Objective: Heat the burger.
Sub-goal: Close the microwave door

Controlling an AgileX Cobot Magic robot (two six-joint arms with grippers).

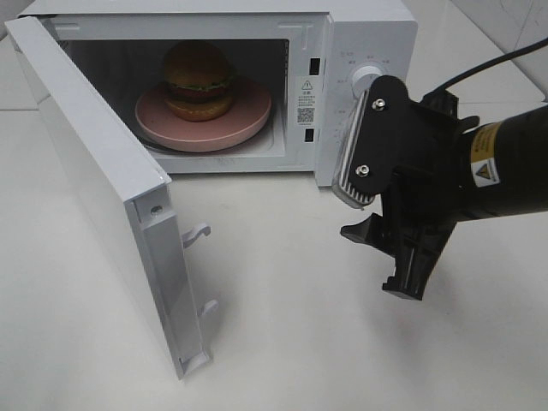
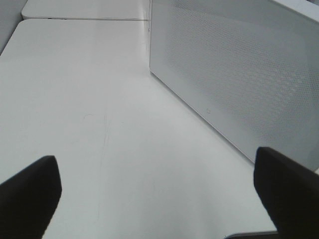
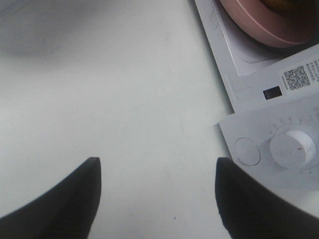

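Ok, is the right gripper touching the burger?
Apart. Exterior high view: the burger sits on the pink plate inside the microwave, while the right gripper hangs outside, before the control panel, jaws open and empty.

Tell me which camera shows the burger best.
The exterior high view: the burger shows whole, on the pink plate inside the open microwave. The right wrist view catches only a brown sliver past the plate's rim; the left wrist view shows none of it.

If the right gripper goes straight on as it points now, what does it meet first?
Most likely the white table in front of the microwave; the right gripper seems aimed beside its dial.
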